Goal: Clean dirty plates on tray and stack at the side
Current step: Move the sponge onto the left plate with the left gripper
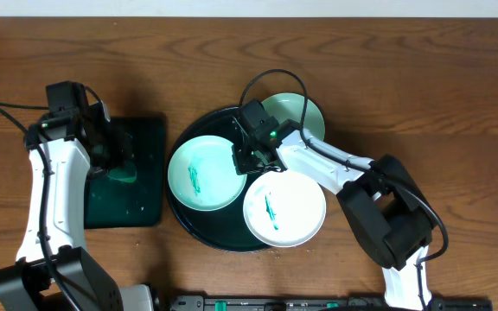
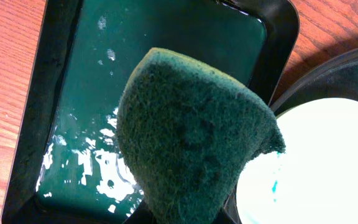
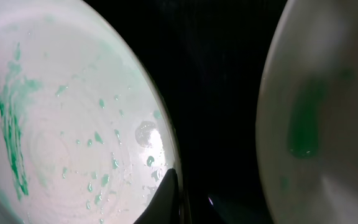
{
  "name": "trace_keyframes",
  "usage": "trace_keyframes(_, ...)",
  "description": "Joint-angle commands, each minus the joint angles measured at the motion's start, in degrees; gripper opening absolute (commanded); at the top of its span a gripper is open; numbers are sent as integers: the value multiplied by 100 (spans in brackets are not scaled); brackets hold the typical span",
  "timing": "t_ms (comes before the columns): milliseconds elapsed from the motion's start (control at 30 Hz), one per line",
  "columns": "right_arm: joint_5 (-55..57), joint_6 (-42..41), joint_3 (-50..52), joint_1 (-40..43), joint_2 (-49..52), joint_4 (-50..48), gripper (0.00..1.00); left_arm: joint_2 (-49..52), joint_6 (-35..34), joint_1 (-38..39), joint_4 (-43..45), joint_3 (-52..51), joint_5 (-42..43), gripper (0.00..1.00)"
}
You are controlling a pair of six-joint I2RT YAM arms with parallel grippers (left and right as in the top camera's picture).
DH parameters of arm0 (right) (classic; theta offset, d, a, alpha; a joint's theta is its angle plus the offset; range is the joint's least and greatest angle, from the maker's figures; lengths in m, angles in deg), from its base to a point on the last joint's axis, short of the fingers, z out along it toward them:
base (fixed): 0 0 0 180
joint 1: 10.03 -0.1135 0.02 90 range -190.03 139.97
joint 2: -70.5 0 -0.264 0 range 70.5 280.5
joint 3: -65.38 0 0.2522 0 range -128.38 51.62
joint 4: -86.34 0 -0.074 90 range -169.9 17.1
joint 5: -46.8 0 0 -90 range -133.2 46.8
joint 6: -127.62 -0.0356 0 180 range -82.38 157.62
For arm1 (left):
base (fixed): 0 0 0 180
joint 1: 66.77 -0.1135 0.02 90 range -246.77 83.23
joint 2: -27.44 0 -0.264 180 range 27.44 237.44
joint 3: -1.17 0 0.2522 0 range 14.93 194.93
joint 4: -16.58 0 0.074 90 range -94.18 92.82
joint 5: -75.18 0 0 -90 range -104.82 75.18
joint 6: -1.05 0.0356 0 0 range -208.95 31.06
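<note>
The round black tray (image 1: 223,235) holds a mint-green plate (image 1: 201,177) with a green smear at its left. A white plate (image 1: 288,212) with a smear lies at the front right, overhanging the rim. A second mint-green plate (image 1: 305,112) sits at the back right, partly hidden by my right arm. My right gripper (image 1: 247,155) is at the right rim of the left mint plate (image 3: 61,124), one finger (image 3: 166,196) over the wet rim, pinching it. The white plate (image 3: 328,124) shows on the right. My left gripper (image 1: 115,160) is shut on a dark green sponge (image 2: 197,137).
A rectangular dark green tray (image 1: 132,212) with shallow water (image 2: 166,56) lies left of the round tray, under the sponge. The round tray's rim (image 2: 340,68) and the mint plate (image 2: 328,155) show at the right of the left wrist view. Bare wood surrounds both trays.
</note>
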Motion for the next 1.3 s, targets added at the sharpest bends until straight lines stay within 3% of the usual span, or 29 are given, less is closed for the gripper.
trace_keyframes(0,-136,131,-59,-37,160,15,1,11,-70,-4,-15,109,31,7)
trace_keyframes(267,-138,131,-59,-37,160,2,1,11,-90,433,-90,109,133,7)
trace_keyframes(533,-138,131,-59,-37,160,0,1,184,-988,1567,83,103,118,7)
trace_keyframes(933,-138,131,-59,-33,160,17,1,1862,-1770,2496,382,98,92,7)
trace_keyframes(1200,-142,129,-59,-4,160,17,1,2758,-1786,2538,422,98,101,7)
trace_keyframes(1267,-142,131,-59,-4,160,17,1,2863,-1519,2538,431,98,420,7)
